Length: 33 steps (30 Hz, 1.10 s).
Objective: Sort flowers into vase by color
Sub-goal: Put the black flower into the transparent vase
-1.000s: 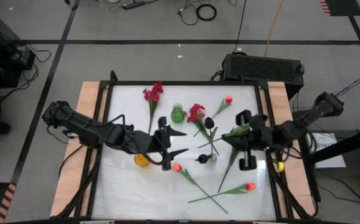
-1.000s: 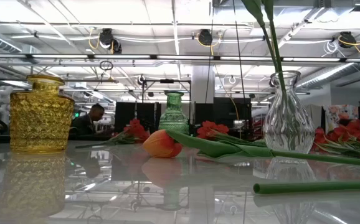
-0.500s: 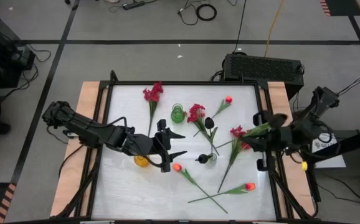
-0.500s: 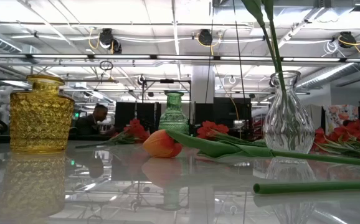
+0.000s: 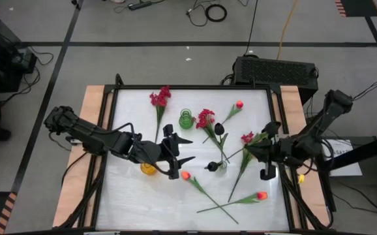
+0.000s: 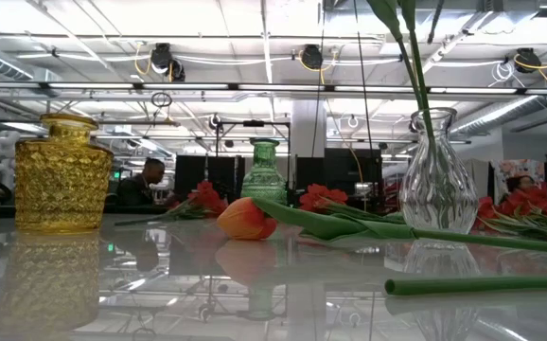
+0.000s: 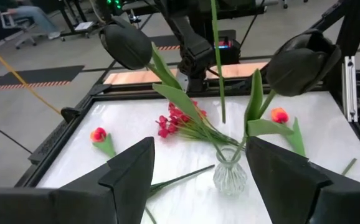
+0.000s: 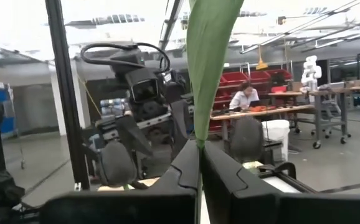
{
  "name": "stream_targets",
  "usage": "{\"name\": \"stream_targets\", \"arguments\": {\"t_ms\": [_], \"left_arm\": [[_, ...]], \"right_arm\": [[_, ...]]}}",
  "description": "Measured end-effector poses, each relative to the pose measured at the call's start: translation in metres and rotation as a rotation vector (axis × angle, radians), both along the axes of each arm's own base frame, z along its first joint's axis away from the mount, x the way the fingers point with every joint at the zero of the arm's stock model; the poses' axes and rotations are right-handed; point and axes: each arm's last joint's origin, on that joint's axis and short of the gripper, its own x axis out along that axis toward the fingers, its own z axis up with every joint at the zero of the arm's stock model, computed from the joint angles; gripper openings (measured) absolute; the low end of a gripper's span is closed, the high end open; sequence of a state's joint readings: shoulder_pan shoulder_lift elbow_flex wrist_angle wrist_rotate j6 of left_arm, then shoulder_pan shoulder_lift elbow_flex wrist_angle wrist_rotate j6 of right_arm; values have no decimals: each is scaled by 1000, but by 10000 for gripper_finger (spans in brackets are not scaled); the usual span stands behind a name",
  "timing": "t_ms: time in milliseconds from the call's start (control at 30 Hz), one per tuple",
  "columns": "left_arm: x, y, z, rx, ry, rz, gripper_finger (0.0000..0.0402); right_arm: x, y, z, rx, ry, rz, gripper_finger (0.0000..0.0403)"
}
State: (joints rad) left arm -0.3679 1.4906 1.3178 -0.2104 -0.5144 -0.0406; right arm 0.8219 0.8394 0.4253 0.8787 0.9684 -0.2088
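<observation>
My right gripper [image 5: 260, 143] is over the table's right part, shut on a green leaf [image 8: 206, 68]. That leaf reaches toward the head of a crimson spray [image 5: 248, 138], whose stem runs toward the near edge. My left gripper [image 5: 190, 150] hangs open at mid-table between the yellow vase [image 5: 149, 168] and the clear vase [image 5: 222, 165], touching nothing. Two black blooms [image 7: 127, 43] [image 7: 301, 62] stand with their stems in the clear vase [image 7: 230, 174]. The green vase [image 5: 186, 118] stands farther back. Other crimson sprays [image 5: 160, 98] [image 5: 205, 119] and orange tulips [image 5: 239, 104] [image 5: 185, 175] [image 5: 261, 195] lie on the table. My right gripper pinches a green leaf [image 8: 198, 144] between its two shut fingers, and the leaf rises out of the fingertips. The fingers come about level from the table's right side. Whether the crimson spray's head is lifted or lies on the table, I cannot tell.
The white tabletop [image 5: 130, 202] has raised dark rails and wooden side strips. A black box [image 5: 276, 70] sits behind the far edge. Crossed stems [image 5: 218, 205] lie near the front right. The near left of the table holds no flowers.
My right gripper has drawn back toward the table's right edge and sunk, turning as it went, still shut on the leaf. The crimson spray's head, covered by the gripper a second ago, now shows. My left gripper has kept still.
</observation>
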Motion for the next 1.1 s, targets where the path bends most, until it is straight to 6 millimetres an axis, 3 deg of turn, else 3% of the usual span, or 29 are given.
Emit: {"name": "stream_targets", "arguments": {"t_ms": [367,600,800,1100], "left_arm": [[0,0,0,-2,0,7,260],[2,8,-2,6,12,45,260],[10,16,-14,-24,71,57,258],[9,21,-21,-66,149,21,197]], "right_arm": [[-5,-6,-47,52,-18,13,0],[4,-2,-58,46,-2,30,0],[12,3,-68,20,26,22,0],[20,3,-75,-4,54,-9,0]]}}
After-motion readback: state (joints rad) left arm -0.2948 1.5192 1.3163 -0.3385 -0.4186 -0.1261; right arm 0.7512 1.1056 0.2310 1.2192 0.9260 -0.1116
